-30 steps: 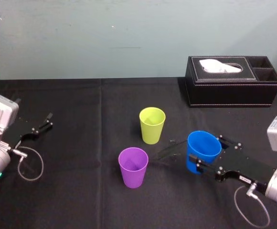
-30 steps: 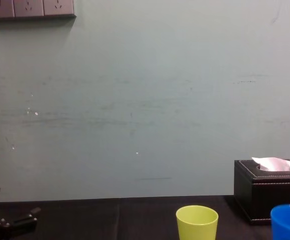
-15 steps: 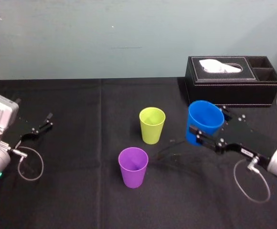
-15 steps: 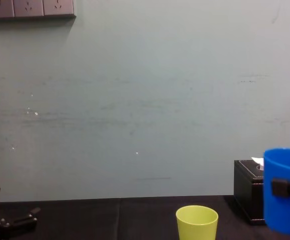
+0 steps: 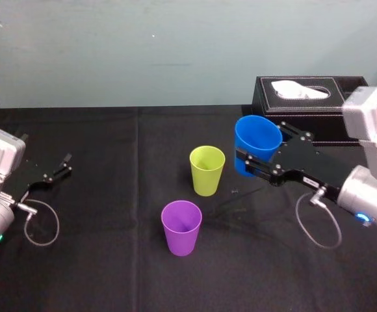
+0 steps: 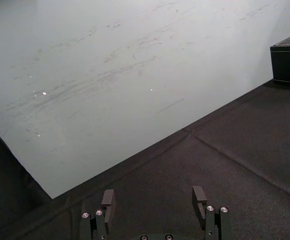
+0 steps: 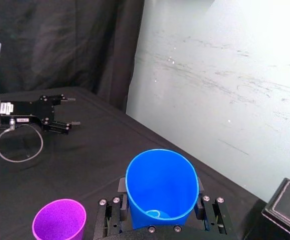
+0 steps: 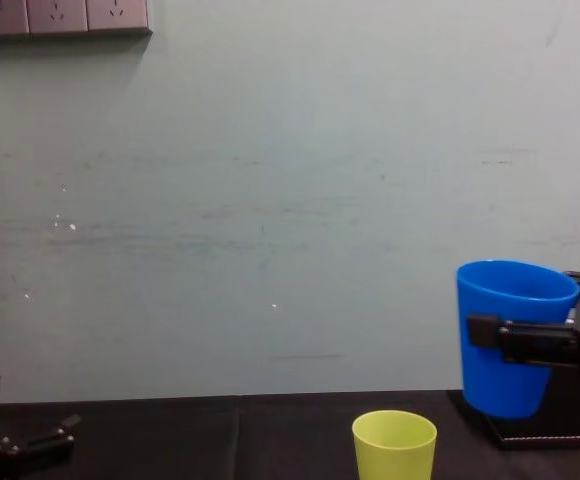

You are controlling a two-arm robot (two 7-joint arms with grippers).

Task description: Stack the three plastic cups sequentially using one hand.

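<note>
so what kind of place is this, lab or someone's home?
Likely a lab test bench: a table draped in black cloth, a bare wall with sockets, the right gripper holding a blue cup in the air, and the left gripper parked at the table's left.

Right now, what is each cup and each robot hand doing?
blue cup: upright, lifted off the table, gripped on both sides.
yellow-green cup: standing upright on the table, empty.
purple cup: standing upright on the table, empty.
right gripper: shut on the blue cup, just right of the yellow-green cup.
left gripper: open, holding nothing, parked at the table's left.
tissue box: a tissue poking out the top.
</note>
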